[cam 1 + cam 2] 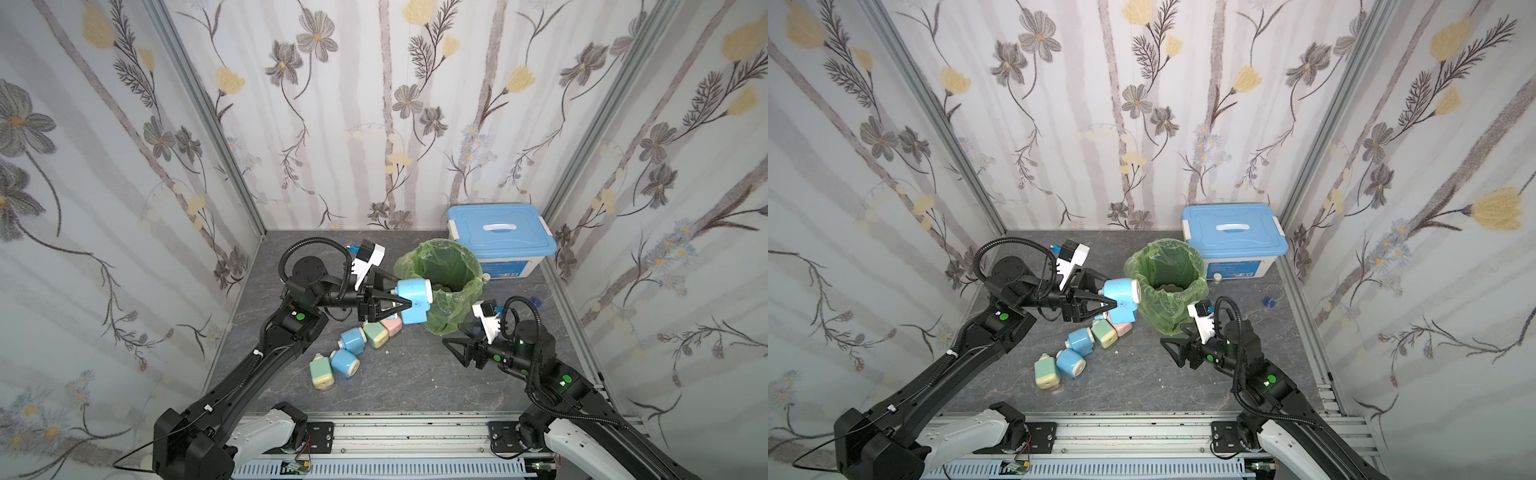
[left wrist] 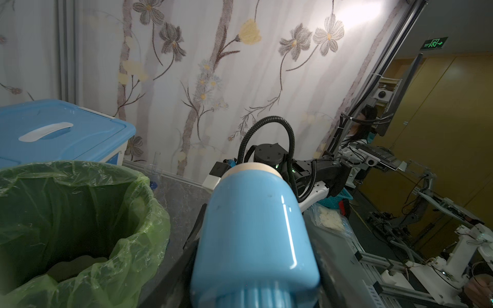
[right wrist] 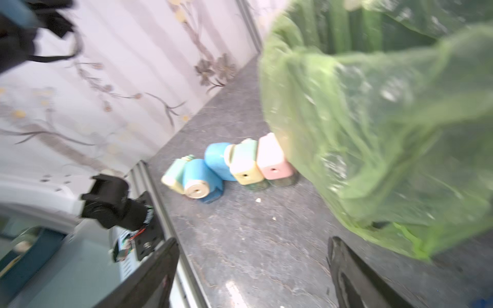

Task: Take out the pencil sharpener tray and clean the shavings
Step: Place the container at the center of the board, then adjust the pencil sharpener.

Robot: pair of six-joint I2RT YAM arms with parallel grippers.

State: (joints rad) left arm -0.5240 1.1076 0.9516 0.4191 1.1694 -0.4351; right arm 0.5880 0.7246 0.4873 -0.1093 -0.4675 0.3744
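Clutter is the backdrop to every risk I can see. The grey table (image 1: 395, 386) is crowded at its far side, where the lidded storage box (image 1: 498, 232) stands just behind the green-lined bin (image 1: 446, 316). The box backs the bin, but nothing props its sides. Its loose liner looks light enough to snag and drag the whole bin over.

From where I stand, the left gripper (image 1: 405, 301) is pinched tight on the blue sharpener (image 1: 415, 297). It holds the sharpener sideways in the air just left of the bin, not over the opening. That is what I'd watch most. The body is smooth and rounded and gripped only by narrow fingertips, so a twist or shake could let it slip onto the pile below.

The right gripper (image 1: 454, 352) hangs low, just beside the bin's wall, its claw spread wide and empty. A reach from there towards the blue sharpener could catch the liner. I can't pick out the tray anywhere, so I can't tell whether it is in or out.

Five loose sharpeners (image 1: 352, 340) lie tumbled together on the table. The pink one (image 1: 391, 324) rests against the bin's foot, under the held one, and a drop would scatter them.

Smallest are the shavings (image 3: 258, 199), a few pale flecks on the table near that pile. They are easy to miss, and a passing arm would spread them.
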